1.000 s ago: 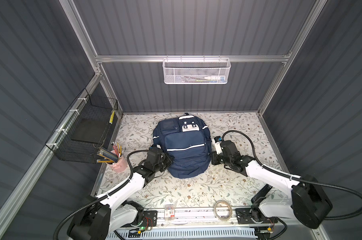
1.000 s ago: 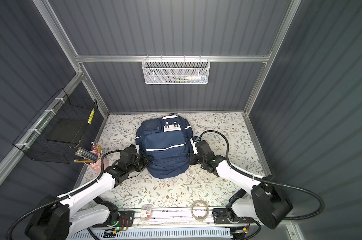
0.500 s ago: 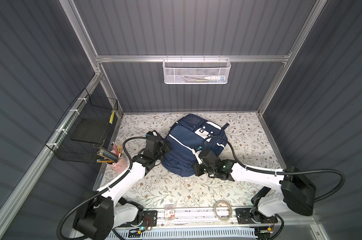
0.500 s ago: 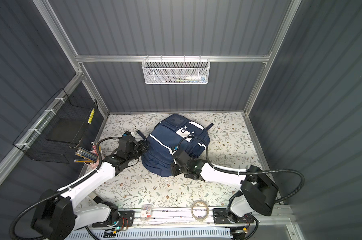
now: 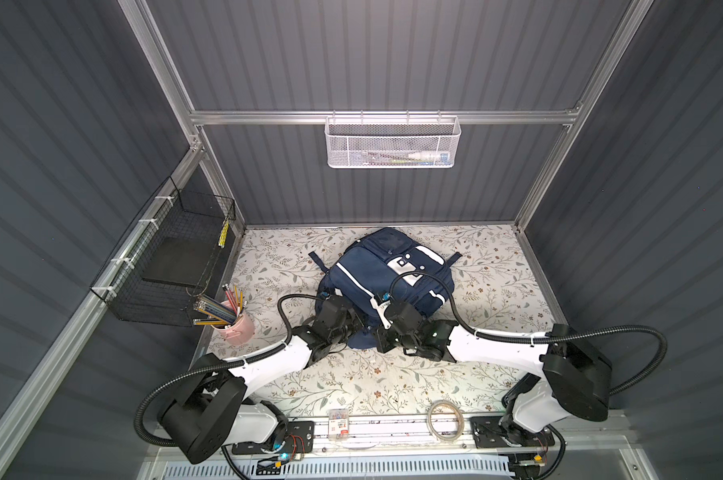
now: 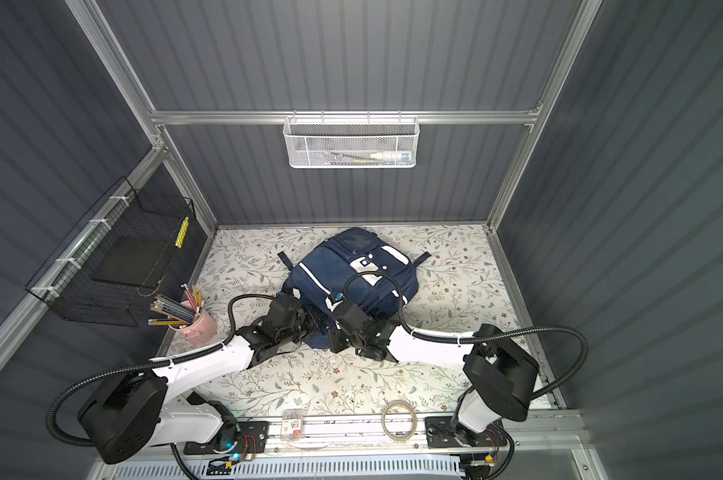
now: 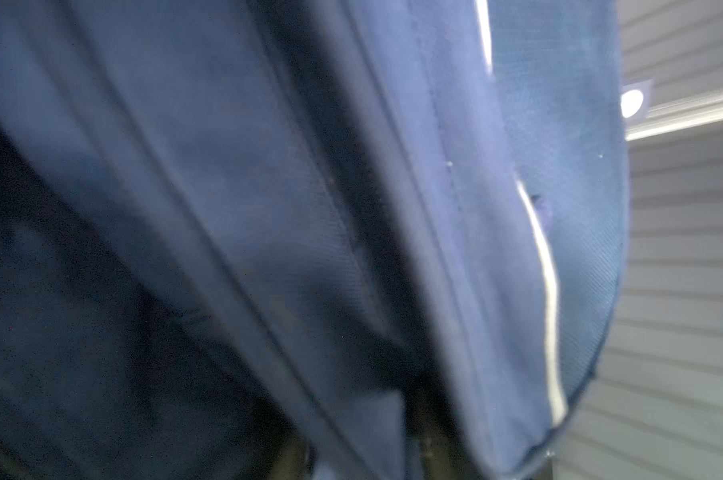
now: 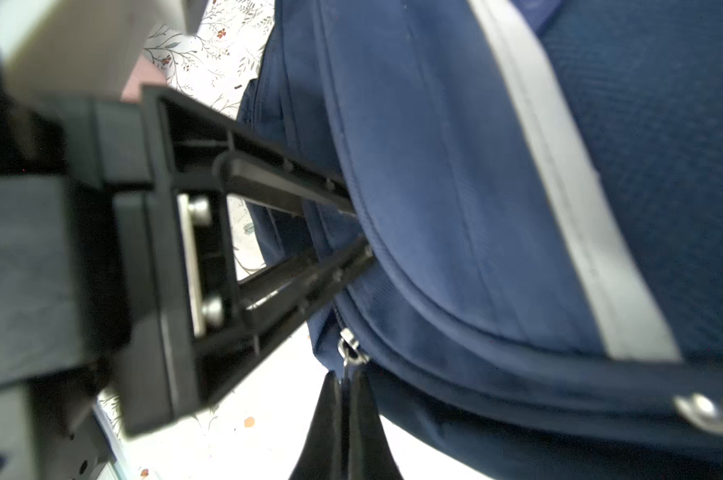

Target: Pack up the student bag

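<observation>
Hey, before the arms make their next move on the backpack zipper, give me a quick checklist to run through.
1. Right gripper shut on the zipper pull: ok.
2. Left gripper clamped on the student bag: cannot tell; its fingers straddle a fold at the bag's edge.
3. Zip opened: not ok; it looks closed beside the pull.
4. Pink pencil cup apart from the left arm: ok.

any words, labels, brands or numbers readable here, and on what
No text is readable.
small box on the front rail: red and white label, print too small.
tube in the white mesh basket: label blurred.
student bag: no lettering visible.
</observation>
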Tool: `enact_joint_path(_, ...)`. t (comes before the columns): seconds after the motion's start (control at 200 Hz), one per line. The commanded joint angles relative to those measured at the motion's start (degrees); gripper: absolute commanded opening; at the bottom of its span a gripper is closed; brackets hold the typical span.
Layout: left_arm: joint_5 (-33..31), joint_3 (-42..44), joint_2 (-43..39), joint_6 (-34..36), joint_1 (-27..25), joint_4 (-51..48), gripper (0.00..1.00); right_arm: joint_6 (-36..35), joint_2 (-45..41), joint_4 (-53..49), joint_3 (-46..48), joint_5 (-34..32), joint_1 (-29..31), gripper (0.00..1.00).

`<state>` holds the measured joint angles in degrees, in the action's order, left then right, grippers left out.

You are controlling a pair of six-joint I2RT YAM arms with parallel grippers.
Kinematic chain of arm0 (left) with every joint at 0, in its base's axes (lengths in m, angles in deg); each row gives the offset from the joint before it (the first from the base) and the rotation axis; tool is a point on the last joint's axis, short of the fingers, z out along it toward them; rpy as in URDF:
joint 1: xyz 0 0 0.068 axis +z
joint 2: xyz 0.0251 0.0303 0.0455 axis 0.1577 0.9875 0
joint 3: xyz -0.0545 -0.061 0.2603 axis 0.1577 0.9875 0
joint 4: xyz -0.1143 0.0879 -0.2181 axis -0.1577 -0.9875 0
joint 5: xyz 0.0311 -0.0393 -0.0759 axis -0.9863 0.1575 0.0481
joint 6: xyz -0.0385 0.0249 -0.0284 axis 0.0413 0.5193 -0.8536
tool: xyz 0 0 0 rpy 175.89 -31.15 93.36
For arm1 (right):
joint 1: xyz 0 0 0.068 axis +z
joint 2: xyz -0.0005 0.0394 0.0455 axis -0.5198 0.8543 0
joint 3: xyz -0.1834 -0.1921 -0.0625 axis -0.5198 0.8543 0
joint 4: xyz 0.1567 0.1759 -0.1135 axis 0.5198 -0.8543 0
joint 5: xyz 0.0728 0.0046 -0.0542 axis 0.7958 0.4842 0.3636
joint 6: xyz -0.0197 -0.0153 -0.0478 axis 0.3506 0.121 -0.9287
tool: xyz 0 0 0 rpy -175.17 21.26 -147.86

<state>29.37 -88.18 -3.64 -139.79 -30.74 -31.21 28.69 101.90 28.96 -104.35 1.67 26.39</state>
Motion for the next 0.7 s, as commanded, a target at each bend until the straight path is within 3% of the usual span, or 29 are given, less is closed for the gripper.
enact_joint_path(0.0, -0.4, -2.7, 0.3, 2.2, -0.2, 1.9, 0.0, -0.6, -3.2, -1.2, 2.0, -3.1, 0.8, 0.0)
enact_joint_path(0.185, -3.8, -2.0, -8.1, 4.0, 0.0, -7.3, 0.0, -3.2, -6.6, -7.8, 6.1, -11.0, -6.8, 0.0)
enact_joint_path(0.41, -3.1, -1.1, -13.8, 4.4, 1.2, -11.5, 0.0, -9.8, -10.6, -8.8, 8.4, -14.2, -19.8, 0.0)
enact_joint_path(0.565, -0.3, -0.2, -13.8, 3.1, 1.2, -9.5, 0.0, -10.4, -6.5, -6.2, 6.5, -11.0, -30.0, 0.0)
enact_joint_path(0.695, 3.4, 2.0, -11.9, -0.1, 0.9, -3.6, 0.0, -10.5, -2.7, -4.9, 2.8, -8.3, -31.7, 0.0)
